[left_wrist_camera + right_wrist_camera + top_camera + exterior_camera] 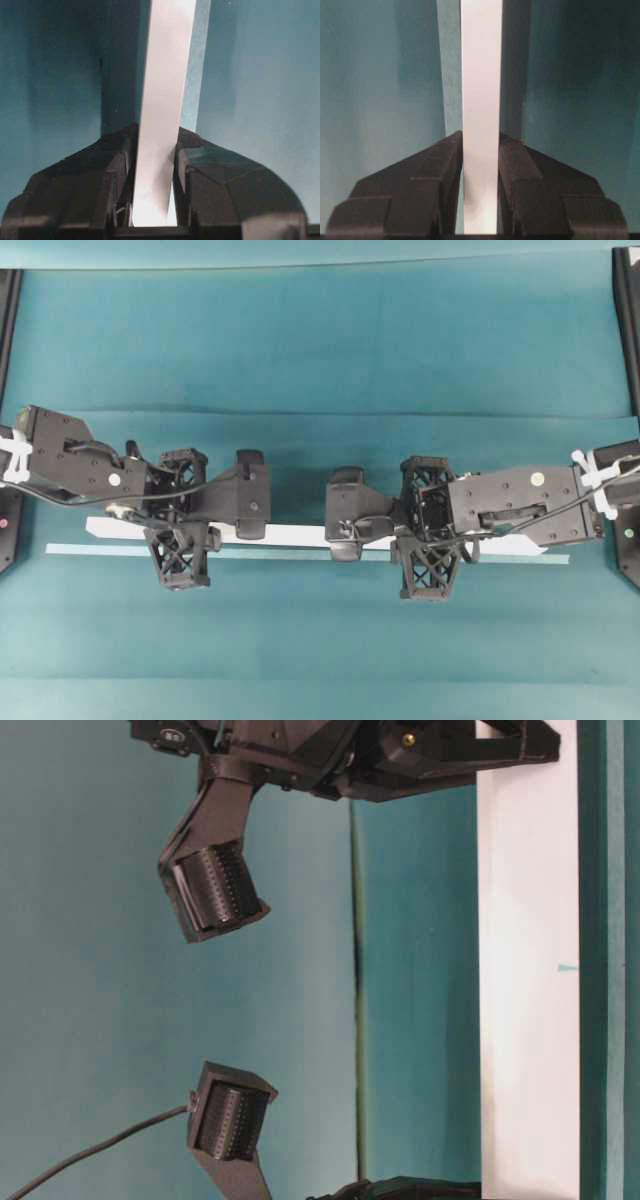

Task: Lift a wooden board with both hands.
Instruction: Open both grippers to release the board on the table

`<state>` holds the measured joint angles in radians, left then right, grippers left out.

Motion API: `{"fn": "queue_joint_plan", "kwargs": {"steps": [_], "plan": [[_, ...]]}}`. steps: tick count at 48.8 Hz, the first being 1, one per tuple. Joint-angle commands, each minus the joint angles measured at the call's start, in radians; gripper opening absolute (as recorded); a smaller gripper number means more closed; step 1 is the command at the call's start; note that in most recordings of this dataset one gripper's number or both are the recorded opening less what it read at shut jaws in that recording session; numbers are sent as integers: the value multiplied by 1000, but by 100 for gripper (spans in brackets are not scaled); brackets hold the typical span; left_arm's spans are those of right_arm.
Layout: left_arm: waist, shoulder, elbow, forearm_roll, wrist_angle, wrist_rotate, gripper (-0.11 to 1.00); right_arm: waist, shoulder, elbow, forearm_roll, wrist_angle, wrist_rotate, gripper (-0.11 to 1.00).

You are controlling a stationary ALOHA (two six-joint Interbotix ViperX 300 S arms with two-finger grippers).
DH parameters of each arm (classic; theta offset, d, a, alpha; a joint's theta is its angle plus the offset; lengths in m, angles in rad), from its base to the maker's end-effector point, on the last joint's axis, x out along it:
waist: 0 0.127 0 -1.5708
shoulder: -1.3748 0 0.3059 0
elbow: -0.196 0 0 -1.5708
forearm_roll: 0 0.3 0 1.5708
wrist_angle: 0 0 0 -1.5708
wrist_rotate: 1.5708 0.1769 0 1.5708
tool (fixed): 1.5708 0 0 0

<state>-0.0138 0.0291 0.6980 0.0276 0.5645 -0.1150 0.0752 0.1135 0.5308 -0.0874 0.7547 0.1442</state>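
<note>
My left gripper point(152, 200) is pinching the wooden board point(300, 535) across its narrow width, one finger point(82, 192) on each long side. My right gripper point(480, 190) has the same pinch farther along. In both wrist views the white plank fills the slot between my fingers and runs straight away from each gripper.

From overhead the board lies lengthwise across the tabletop point(320, 340), parallel to its near and far edges and somewhat toward the near edge. Its long axis runs from my left arm to my right. My left gripper holds it toward the left end, my right gripper right of the middle. A bare stretch of board shows between them, and each end sticks out past my wrist. A pale tape strip point(100, 550) lies just beside the board on its near side, parallel to it.

I cannot tell for sure whether the board has left the cloth. In the left wrist view it seems to stand slightly off the surface.

The lift turns on the two holds sharing one straight axis. I judge that both ends must rise at the same rate, or the plank will tilt and twist in my fingers. Nothing stands on the teal surface around the board, and the dark frames at the left and right edges are well apart from its ends.
</note>
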Motion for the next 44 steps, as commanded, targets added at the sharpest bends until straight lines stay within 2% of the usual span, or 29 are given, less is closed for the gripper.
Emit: {"fn": "queue_joint_plan", "kwargs": {"steps": [1,44], "plan": [[3,0,6,-2,-5,-8,18,8,12,11,-2,-5,0,21],[2,37,9,-2,-44,-11,18,-32,26,41,-23,-71,-18,21]]}}
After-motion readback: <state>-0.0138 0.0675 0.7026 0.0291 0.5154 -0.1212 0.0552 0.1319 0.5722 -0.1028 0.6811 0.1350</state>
